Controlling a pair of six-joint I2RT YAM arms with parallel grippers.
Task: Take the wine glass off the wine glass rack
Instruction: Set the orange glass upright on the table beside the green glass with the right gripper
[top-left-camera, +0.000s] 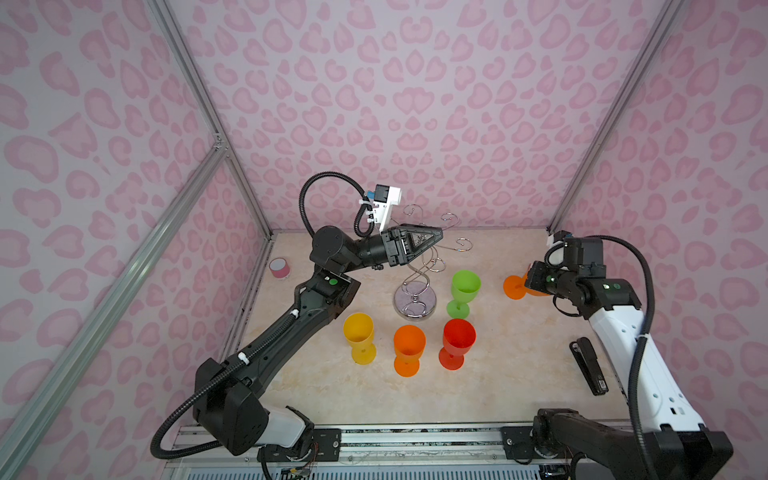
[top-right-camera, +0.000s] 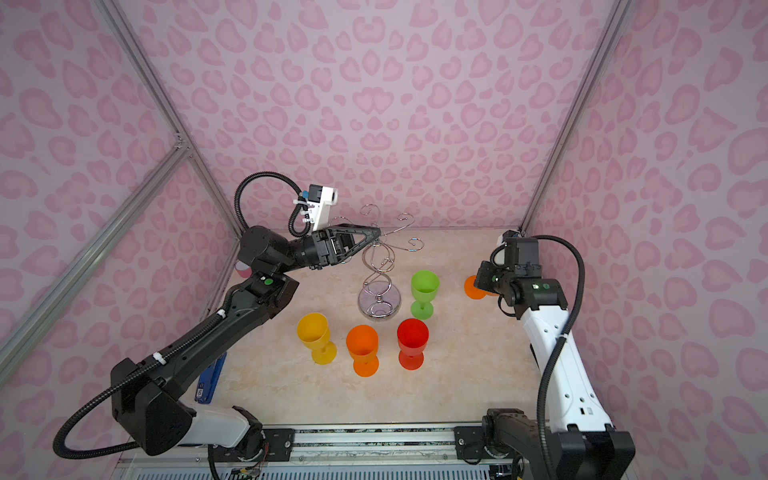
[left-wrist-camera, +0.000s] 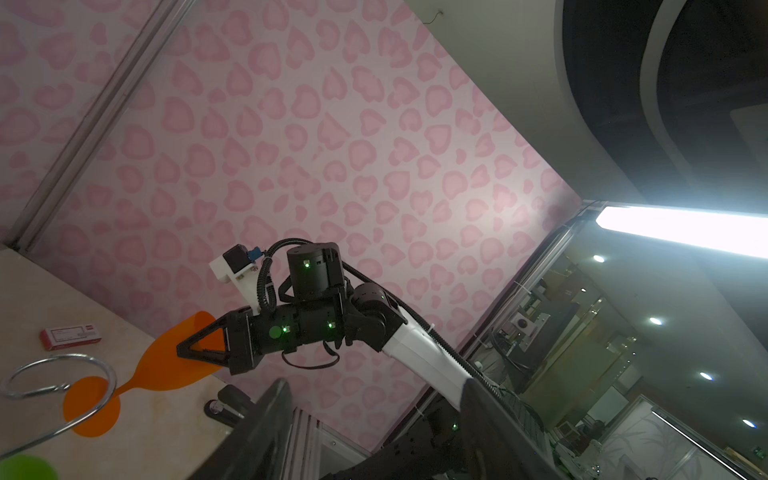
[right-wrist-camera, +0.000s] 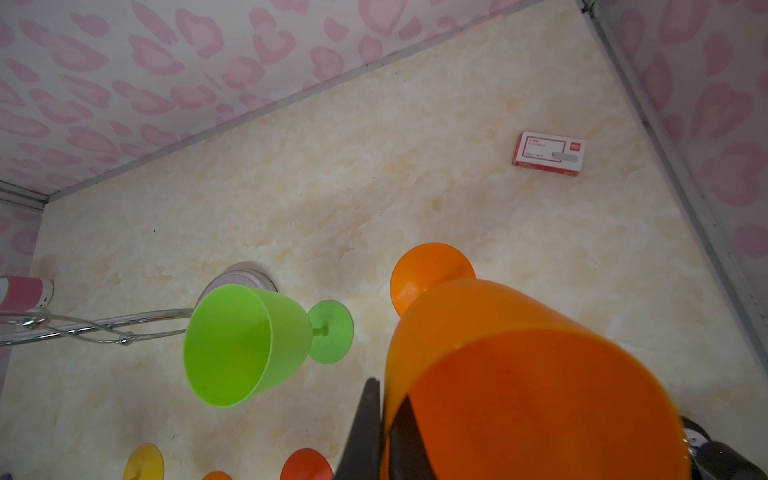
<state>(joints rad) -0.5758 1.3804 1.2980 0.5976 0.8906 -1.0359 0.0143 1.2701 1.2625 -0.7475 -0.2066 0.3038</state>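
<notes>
Right gripper (left-wrist-camera: 185, 347) pinched tight on rim of orange glass (right-wrist-camera: 519, 374), one finger inside bowl. Glass tilted, near table's (top-left-camera: 498, 395) right edge, well apart from rack (top-left-camera: 415, 301). Left gripper (top-left-camera: 436, 235) at rack's hooks, jaws apart, empty.

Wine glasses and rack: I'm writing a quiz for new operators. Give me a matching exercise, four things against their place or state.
Things
1 green wine glass
2 yellow wine glass
3 wine glass rack
4 right claw

Place or state
A leftmost in the front row of three
B shut on the far orange wine glass
C bare hooks, nothing hanging
D stands just right of the rack's base in both top views

Pairs: 1-D, 2-A, 3-C, 4-B
</notes>
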